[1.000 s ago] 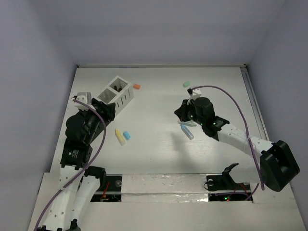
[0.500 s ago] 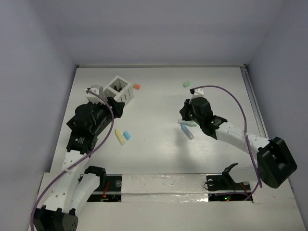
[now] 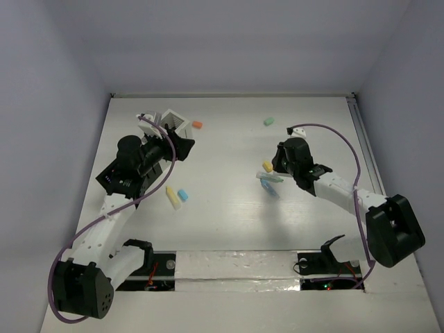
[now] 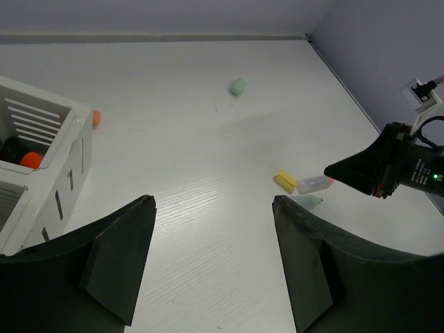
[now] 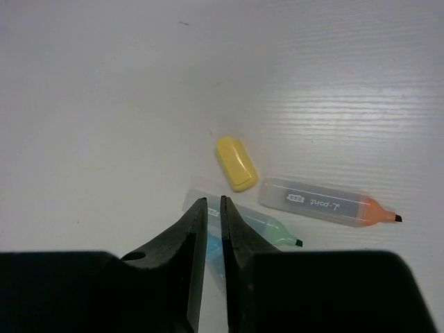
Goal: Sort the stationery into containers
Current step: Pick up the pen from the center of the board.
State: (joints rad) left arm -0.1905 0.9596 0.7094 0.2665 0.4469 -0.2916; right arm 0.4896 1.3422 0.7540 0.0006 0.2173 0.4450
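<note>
The white container (image 3: pixel 177 120) stands at the far left, partly hidden by my left arm. In the left wrist view it (image 4: pixel 48 149) holds an orange piece (image 4: pixel 30 160) and a dark one. My left gripper (image 3: pixel 186 144) is open and empty beside it (image 4: pixel 211 201). My right gripper (image 3: pixel 275 168) is shut on nothing and hovers (image 5: pixel 214 200) over a cluster: a yellow block (image 5: pixel 236 163), an orange-tipped marker (image 5: pixel 326 202), a green-tipped marker (image 5: pixel 267 229) and a blue one (image 5: pixel 214 250) under the jaws. The black container is mostly hidden under my left arm.
An orange piece (image 3: pixel 197 125) lies just right of the white container. A green block (image 3: pixel 269 121) lies at the far middle. A yellow marker (image 3: pixel 172 198) and a blue block (image 3: pixel 183 195) lie near the left arm. Grey walls enclose the table.
My left gripper has swung up and right, past the white container, and now points toward the table's middle. My right gripper has drawn back to the right, uncovering the yellow block.
</note>
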